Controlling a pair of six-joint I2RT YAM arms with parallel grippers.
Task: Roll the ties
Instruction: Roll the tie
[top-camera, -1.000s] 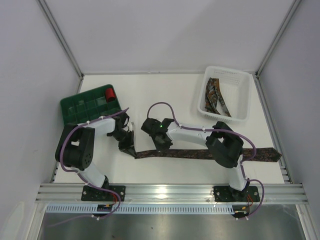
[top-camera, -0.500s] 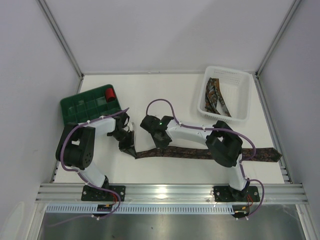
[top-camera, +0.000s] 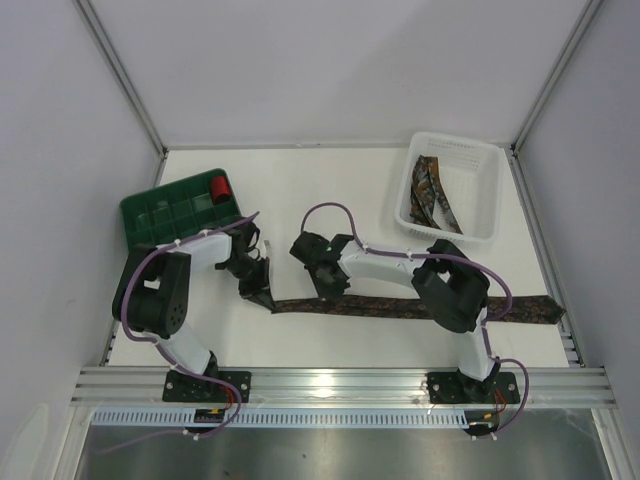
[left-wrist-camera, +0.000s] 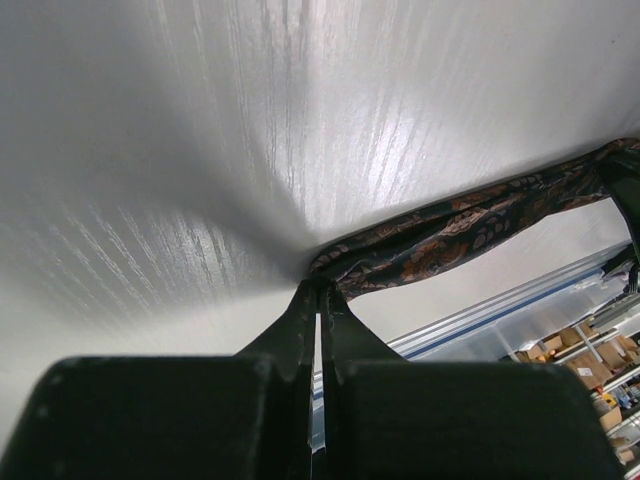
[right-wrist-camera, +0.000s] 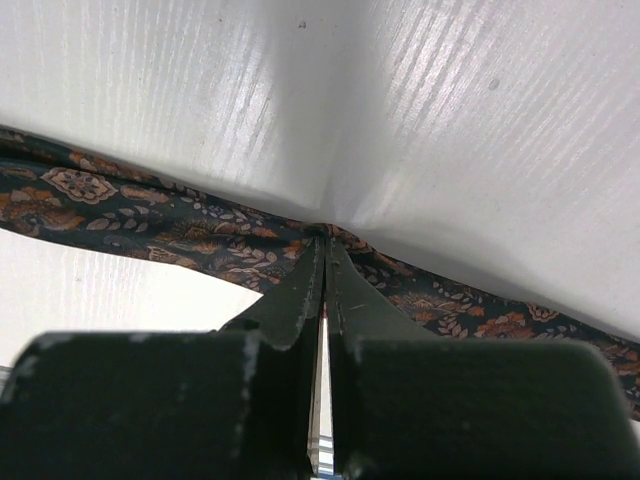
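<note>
One dark tie (top-camera: 400, 307) with a brown-orange pattern lies stretched across the near part of the table, from about the left arm to the right edge. My left gripper (top-camera: 262, 298) is shut on its left end, seen at the fingertips in the left wrist view (left-wrist-camera: 322, 282) with the tie (left-wrist-camera: 470, 215) trailing right. My right gripper (top-camera: 330, 292) is shut on the tie's far edge a little to the right; in the right wrist view (right-wrist-camera: 325, 237) the tie (right-wrist-camera: 200, 235) runs across under the tips. More ties (top-camera: 432, 195) lie in the white basket.
A white basket (top-camera: 478, 160) stands at the back right. A green compartment tray (top-camera: 160, 212) with a small red roll (top-camera: 220, 187) sits at the back left. A metal rail (top-camera: 340, 382) runs along the near edge.
My right gripper has shifted slightly right and nearer along the tie. The tie's left part lies a little straighter. The left arm has barely moved.
</note>
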